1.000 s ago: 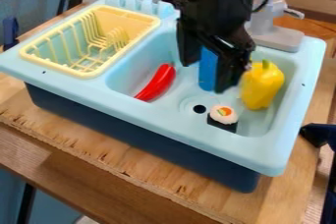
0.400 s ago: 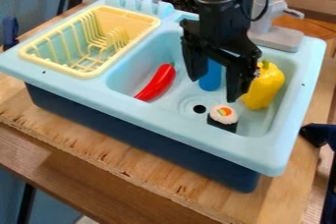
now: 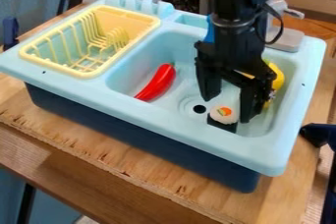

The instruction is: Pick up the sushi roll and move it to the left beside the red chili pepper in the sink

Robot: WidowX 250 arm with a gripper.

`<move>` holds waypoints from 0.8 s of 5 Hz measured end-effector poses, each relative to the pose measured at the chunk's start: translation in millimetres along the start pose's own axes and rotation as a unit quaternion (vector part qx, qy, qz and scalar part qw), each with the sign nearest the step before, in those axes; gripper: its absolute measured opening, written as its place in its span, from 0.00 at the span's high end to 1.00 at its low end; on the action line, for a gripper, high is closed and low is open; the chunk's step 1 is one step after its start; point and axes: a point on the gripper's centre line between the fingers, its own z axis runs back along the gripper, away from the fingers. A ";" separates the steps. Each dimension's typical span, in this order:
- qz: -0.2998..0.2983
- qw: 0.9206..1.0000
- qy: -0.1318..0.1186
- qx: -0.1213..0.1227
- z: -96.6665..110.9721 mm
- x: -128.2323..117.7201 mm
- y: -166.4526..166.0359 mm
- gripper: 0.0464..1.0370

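Note:
The black gripper (image 3: 227, 110) hangs low over the right part of the sink basin, its fingers apart. Between and just beneath them sits a sushi piece (image 3: 224, 113) with a white top, orange centre and black side, beside the drain. Whether the fingers touch it I cannot tell. Behind the right finger a yellow pepper (image 3: 278, 77) is partly covered. A red chili pepper (image 3: 157, 82) lies in the basin's left part, apart from the gripper. Beside the arm, above the gripper, a narrow blue patch (image 3: 209, 30) shows.
The light-blue sink (image 3: 160, 120) stands on a wooden table (image 3: 131, 169). Its left side holds a yellow dish rack (image 3: 89, 73). A grey faucet base (image 3: 287, 41) rises at the back right. Dark blue parts (image 3: 318, 133) are at the right edge.
The gripper has moved right and down towards the camera, from behind the sushi piece to over it. The blue form formerly seen between its fingers now shows higher, beside the arm. Sushi and chili stayed put.

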 end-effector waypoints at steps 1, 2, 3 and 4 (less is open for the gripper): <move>0.003 1.000 0.030 0.003 -17.8 -1.7 2.7 0.04; 0.008 0.998 0.050 0.024 -18.6 -2.3 9.6 0.04; 0.017 0.998 0.060 0.022 -21.8 -4.9 12.1 0.09; 0.023 0.997 0.072 0.010 -26.6 -7.5 9.9 0.35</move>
